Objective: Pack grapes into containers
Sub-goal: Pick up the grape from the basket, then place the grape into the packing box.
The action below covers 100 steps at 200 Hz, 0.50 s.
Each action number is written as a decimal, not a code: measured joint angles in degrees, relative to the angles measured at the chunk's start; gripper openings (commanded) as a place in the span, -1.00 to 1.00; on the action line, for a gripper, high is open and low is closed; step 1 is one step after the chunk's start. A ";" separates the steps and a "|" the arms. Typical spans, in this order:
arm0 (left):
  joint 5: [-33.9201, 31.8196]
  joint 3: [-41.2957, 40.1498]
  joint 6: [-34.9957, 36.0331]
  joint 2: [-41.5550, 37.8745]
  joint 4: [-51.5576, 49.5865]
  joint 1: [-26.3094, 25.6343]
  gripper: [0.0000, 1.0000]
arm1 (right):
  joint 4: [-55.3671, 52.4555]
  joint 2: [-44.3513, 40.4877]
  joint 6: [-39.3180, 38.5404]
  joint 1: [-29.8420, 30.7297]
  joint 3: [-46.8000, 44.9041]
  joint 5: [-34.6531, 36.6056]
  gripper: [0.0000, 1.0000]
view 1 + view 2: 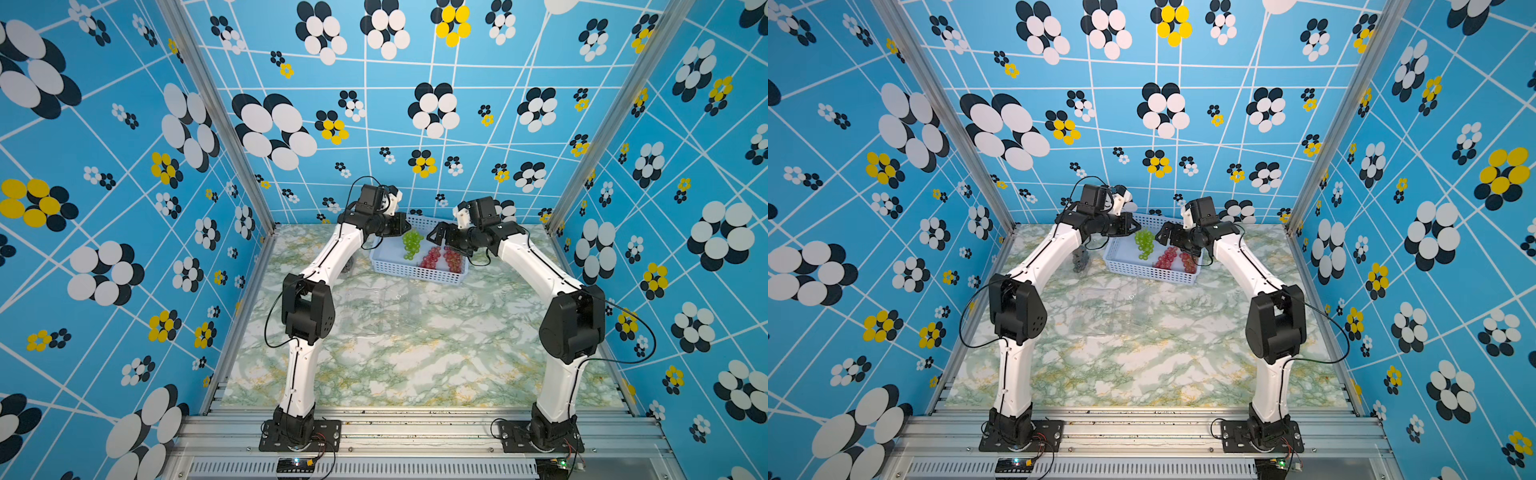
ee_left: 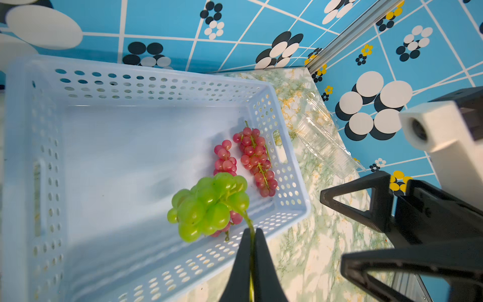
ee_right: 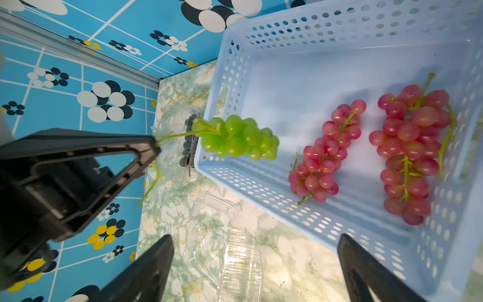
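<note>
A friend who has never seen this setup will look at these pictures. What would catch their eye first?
First, the bunch of green grapes dangling by its stem from the closed left hand above the pale blue basket at the back of the table. Next, the two red bunches lying in that basket, and the loud blue flowered walls all round.
</note>
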 measured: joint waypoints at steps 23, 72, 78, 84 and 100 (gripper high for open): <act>-0.52 -3.67 0.22 -5.46 -0.52 -0.55 -1.00 | -0.26 -2.97 -0.33 0.57 -3.39 1.18 0.99; -2.78 -13.57 0.44 -18.36 -1.92 -2.62 -1.00 | -0.31 -10.84 -1.25 4.87 -10.56 3.23 0.99; -3.15 -15.21 0.42 -20.11 -2.08 -2.91 -1.00 | -0.37 -11.98 -1.27 5.44 -11.61 3.43 0.98; -3.61 -17.20 0.42 -22.03 -2.12 -3.15 -1.00 | -0.37 -12.90 -1.27 5.86 -12.48 3.61 0.98; -4.83 -22.10 0.39 -26.67 -2.34 -3.72 -1.00 | -0.15 -15.13 -1.25 6.69 -14.67 4.17 0.99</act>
